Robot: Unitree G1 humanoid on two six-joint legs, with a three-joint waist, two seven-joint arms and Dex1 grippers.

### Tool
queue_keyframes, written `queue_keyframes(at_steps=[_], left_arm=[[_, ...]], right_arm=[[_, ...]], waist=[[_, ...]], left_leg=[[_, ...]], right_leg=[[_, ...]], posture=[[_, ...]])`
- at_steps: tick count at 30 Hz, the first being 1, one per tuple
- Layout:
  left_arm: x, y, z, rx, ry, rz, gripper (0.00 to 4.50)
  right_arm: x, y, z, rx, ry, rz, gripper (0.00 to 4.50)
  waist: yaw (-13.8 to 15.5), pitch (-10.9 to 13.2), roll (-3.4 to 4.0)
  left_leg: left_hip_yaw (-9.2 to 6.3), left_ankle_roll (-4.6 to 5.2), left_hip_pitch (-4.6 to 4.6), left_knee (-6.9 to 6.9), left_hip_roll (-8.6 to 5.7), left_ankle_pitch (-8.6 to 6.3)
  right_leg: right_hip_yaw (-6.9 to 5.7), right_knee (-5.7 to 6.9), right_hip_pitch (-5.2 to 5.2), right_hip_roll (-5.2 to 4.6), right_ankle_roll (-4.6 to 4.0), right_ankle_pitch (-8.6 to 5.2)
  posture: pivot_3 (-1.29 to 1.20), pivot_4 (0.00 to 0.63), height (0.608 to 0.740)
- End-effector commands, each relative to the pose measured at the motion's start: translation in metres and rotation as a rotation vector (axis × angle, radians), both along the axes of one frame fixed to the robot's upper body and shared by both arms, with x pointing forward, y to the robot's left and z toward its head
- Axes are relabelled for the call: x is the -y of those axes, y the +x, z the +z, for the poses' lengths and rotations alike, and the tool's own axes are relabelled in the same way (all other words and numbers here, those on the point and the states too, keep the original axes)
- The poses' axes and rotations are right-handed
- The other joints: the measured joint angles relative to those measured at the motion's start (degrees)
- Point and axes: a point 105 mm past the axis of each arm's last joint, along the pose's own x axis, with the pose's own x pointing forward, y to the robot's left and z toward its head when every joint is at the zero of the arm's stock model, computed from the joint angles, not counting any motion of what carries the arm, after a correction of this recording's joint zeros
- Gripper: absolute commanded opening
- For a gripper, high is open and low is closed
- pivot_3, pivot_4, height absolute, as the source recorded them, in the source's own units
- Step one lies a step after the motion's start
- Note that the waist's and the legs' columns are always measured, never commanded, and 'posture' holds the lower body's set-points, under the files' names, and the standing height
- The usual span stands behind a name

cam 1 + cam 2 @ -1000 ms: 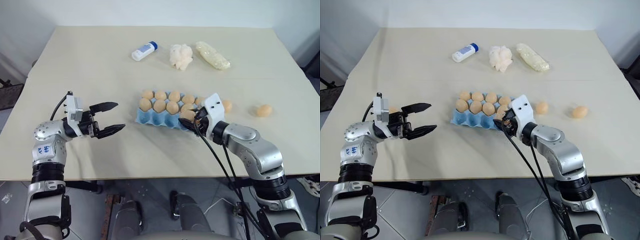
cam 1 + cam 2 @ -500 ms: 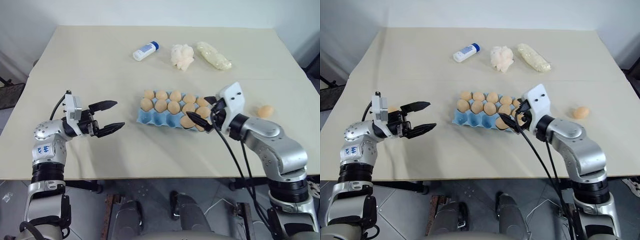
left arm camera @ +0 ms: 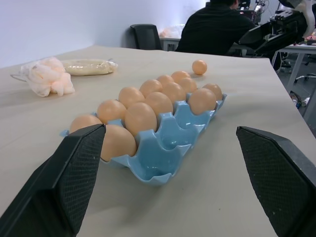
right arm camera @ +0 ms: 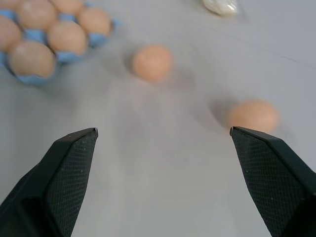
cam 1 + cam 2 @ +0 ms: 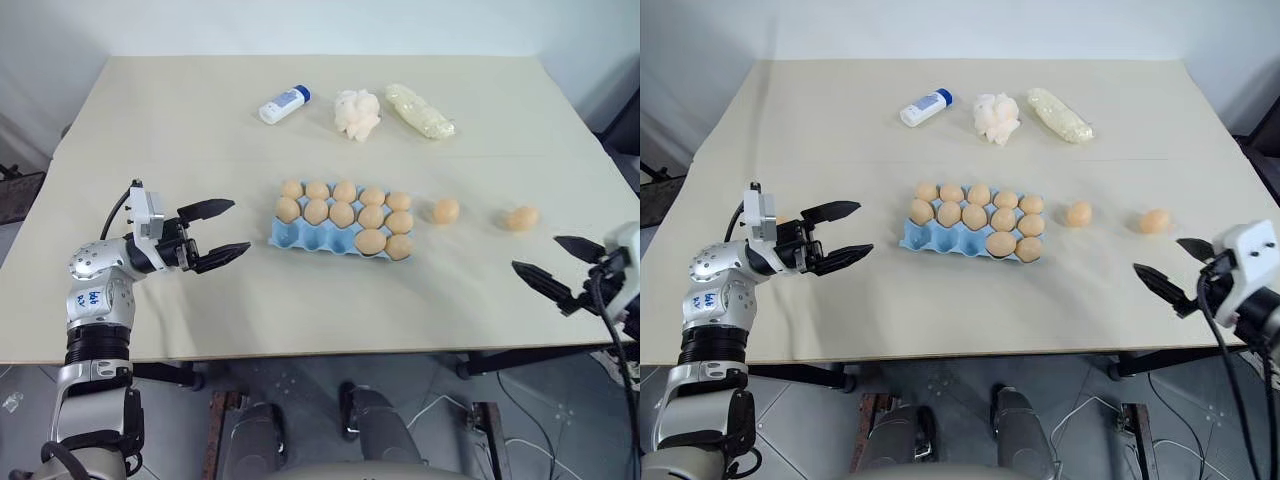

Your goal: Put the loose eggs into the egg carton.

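In the middle of the beige table (image 5: 180,140) sits the light blue moulded egg carton (image 5: 290,236), lidless, with three rows of five cups. Twelve smooth tan-orange eggs already fill it: the far row and the middle row look full, and the near row holds two at the end toward the robot's right. The three near cups toward its left stand empty (the left wrist view shows their bare blue hollows plainly).

Three loose eggs are left on the tabletop, one mostly hidden behind the left gripper and two to the right of the carton: the nearer loose egg (image 5: 445,210) lies just beside it, the farther loose egg (image 5: 521,218) well apart, toward the table's right edge. So the job seems mostly done, with three placements to go and no cup likely to stay vacant.

The right gripper (image 5: 555,267) hovers near the farther egg, fingers spread wide and holding nothing. The left gripper (image 5: 215,233) hangs left of the carton, likewise wide apart and empty.

At the table's far side lie a white bottle with a blue cap (image 5: 284,103), a white lumpy wad (image 5: 357,112) and a pale plastic-wrapped roll (image 5: 421,111), none of them part of the task.
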Motion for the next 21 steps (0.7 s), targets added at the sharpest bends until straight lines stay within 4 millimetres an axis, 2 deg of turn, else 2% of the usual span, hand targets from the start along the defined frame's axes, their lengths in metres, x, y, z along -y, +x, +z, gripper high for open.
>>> queue_keyframes(at_steps=[1,6,17,21], left_arm=[[-0.003,0.0,0.011,0.045,-0.014,0.005,4.5],[-0.002,-0.002,0.012,0.052,-0.016,0.002,4.5],[0.004,-0.011,0.012,0.072,-0.012,0.002,4.5],[0.001,-0.018,0.0,0.035,0.043,0.003,4.5]], right_arm=[[0.011,-0.001,0.017,0.066,-0.039,-0.032,4.49],[0.022,0.014,0.016,0.11,0.004,-0.133,4.49],[0.032,0.081,0.004,0.198,0.054,-0.331,4.49],[0.031,0.103,-0.002,0.2,0.049,-0.357,4.49]], waist=[[-0.03,0.0,0.0],[-0.05,0.0,0.0],[-0.45,0.02,0.05],[-1.04,0.03,0.06]], left_leg=[[0.0,0.0,0.01,0.0,0.0,0.01],[0.0,0.01,0.0,0.0,-0.02,0.02],[0.17,0.01,-0.04,-0.02,-0.02,0.02],[0.18,0.01,-0.05,-0.03,-0.02,0.02]], right_leg=[[0.02,0.0,0.0,0.0,0.0,0.01],[0.09,-0.01,-0.02,-0.02,-0.01,0.02],[0.15,0.02,-0.1,-0.04,0.0,0.04],[0.16,0.03,-0.12,-0.05,0.0,0.04]], posture=[[0.0,0.15,0.74],[0.0,0.15,0.74],[0.0,0.15,0.74],[0.0,0.15,0.74]])
